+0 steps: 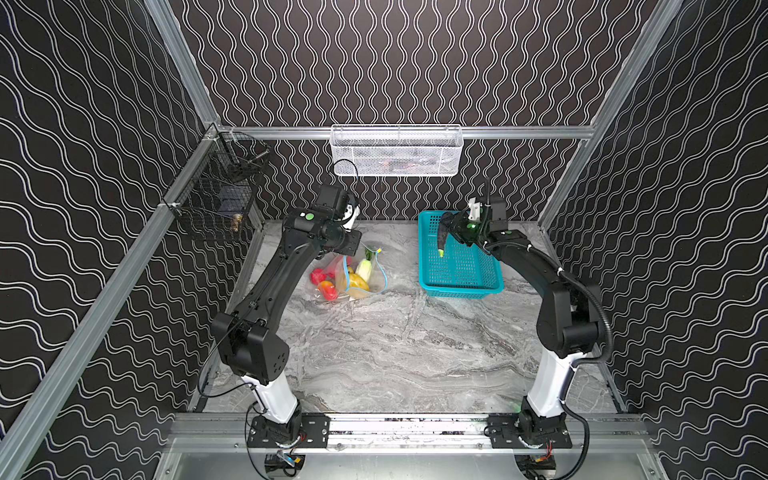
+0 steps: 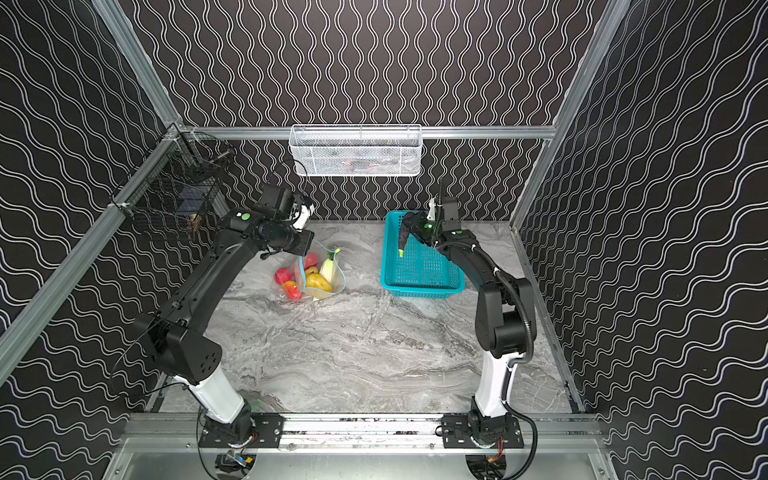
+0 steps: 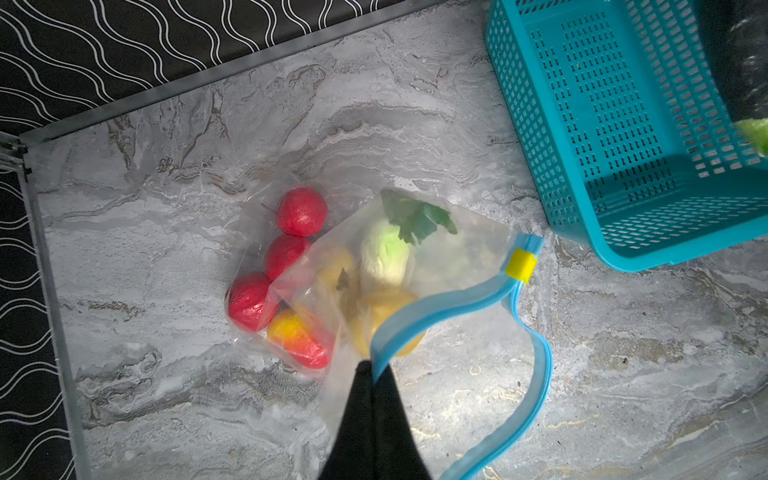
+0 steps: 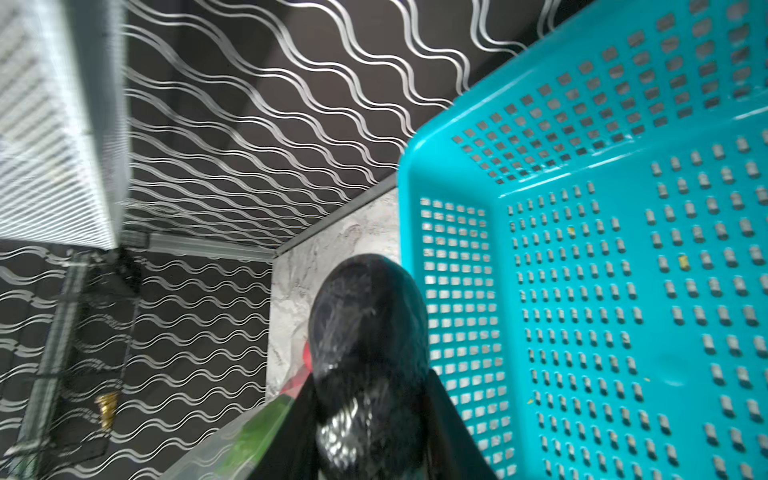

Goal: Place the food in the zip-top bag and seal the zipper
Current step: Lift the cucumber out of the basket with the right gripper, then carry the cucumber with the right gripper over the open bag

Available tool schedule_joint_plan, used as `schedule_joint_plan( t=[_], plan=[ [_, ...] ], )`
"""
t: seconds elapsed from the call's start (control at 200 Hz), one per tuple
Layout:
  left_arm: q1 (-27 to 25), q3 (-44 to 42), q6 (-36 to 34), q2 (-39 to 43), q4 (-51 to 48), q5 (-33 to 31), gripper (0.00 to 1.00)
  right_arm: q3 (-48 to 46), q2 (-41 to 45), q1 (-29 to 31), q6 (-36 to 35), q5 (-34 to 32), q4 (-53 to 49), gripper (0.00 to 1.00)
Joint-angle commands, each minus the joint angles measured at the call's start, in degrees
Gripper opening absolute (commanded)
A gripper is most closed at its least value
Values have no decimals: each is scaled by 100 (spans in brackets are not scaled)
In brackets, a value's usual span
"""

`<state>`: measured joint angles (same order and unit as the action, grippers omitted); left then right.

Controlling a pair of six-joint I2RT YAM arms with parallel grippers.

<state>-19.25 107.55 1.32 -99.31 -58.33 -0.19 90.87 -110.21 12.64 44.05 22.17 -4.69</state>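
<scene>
Clear plastic zip-top bag (image 3: 469,253) lay on the grey marble table (image 3: 166,291), red tomatoes (image 3: 301,212) inside. I had the left gripper (image 3: 374,370) pinched closed on its light-blue zipper strip (image 3: 449,309); the right gripper (image 4: 370,403) clamped the dark eggplant (image 4: 368,316) above the teal plastic basket (image 4: 457,291).

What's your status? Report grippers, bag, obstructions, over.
Left gripper shut on the zipper edge, holding the zip-top bag mouth open. Right gripper shut on the eggplant, above the teal basket. Already bagged: tomatoes, radish, potatoes. Nothing between basket and bag.
</scene>
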Motion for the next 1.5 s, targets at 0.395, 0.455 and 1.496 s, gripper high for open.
schedule_joint_plan(
  t=[0.395, 0.455, 1.496],
  plan=[
    [-5, 135, -21, -62, 58, 19, 0, -811, 712, 398, 348, 106, 1314, 21],
    [-3, 150, -13, -61, 49, 36, 0, -868, 763, 490, 338, 86, 1481, 22],
    [-4, 391, 56, -114, -77, 265, 0, -1361, 1371, 2500, -1202, -1739, 3163, 22]
  ],
)
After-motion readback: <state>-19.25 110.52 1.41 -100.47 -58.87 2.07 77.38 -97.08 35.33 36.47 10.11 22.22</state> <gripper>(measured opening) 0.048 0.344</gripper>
